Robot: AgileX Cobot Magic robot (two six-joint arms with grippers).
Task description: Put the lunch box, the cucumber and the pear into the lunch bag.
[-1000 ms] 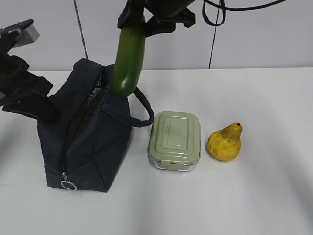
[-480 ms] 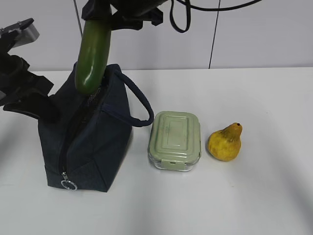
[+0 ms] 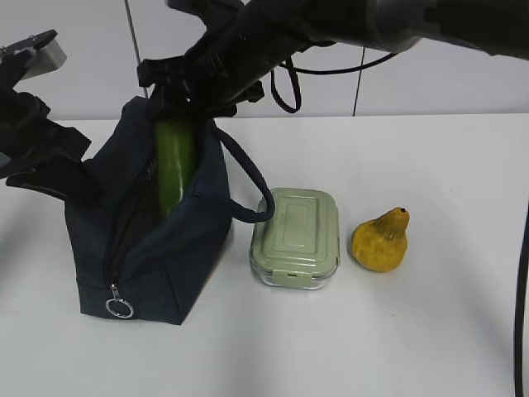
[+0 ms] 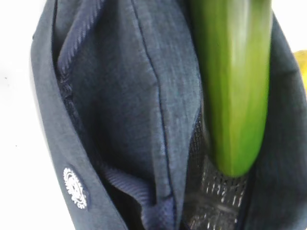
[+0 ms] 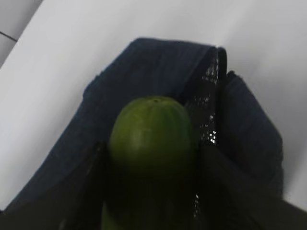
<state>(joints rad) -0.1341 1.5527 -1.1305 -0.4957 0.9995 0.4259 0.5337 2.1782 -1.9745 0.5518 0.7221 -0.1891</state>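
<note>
lunch bag (image 3: 178, 248): dark navy woven cloth, matt; shiny crinkled foil lining; metal ring on the zipper
cucumber (image 4: 235, 81): smooth green skin, slight gloss
lunch box (image 3: 296, 238): clear glossy base, pale green matt plastic lid
pear (image 3: 380, 241): yellow skin, lumpy, brownish blotches, dull sheen
desk (image 3: 413, 331): white, smooth, matt

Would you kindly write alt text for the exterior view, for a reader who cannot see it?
The right tool lowers a dark green cucumber upright into the open navy lunch bag on a white table. The left arm is against the bag's left side. To the bag's right sit a green-lidded lunch box and a yellow pear.
</note>
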